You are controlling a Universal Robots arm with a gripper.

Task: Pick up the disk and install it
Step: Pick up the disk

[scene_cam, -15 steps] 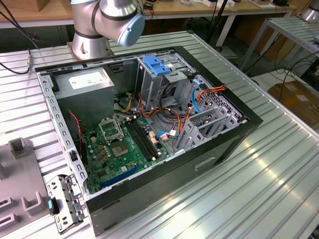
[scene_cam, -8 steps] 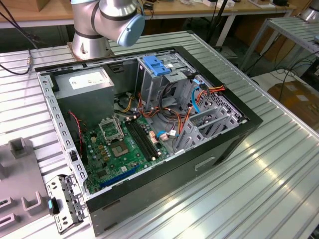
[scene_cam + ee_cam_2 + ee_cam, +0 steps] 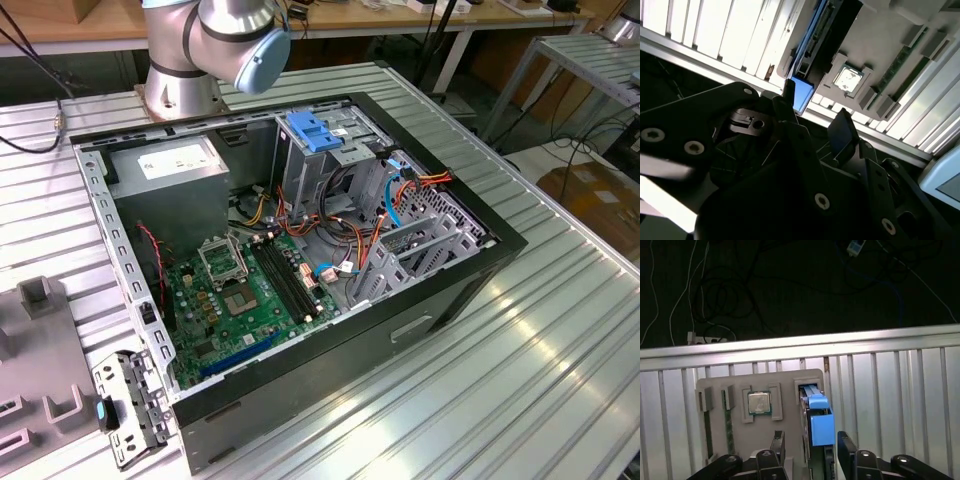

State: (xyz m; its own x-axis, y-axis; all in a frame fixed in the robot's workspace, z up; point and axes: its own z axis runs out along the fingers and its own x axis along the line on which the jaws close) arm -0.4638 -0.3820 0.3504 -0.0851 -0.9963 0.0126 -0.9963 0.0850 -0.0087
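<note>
The gripper (image 3: 811, 452) stands wide, one finger on either side of the disk (image 3: 821, 427), neither plainly touching it. The disk stands on edge in a slot of the grey tray (image 3: 785, 377) (a chip (image 3: 759, 403) lies alongside), just ahead of the fingertips.

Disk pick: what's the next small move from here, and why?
Probably advance the gripper a little deeper over the disk before shutting. In the first wrist view its jaws are open, one on each side of the disk, which stands on edge in a slot of the grey holder. They flank only its blue end, so the hold looks shallow.
</note>
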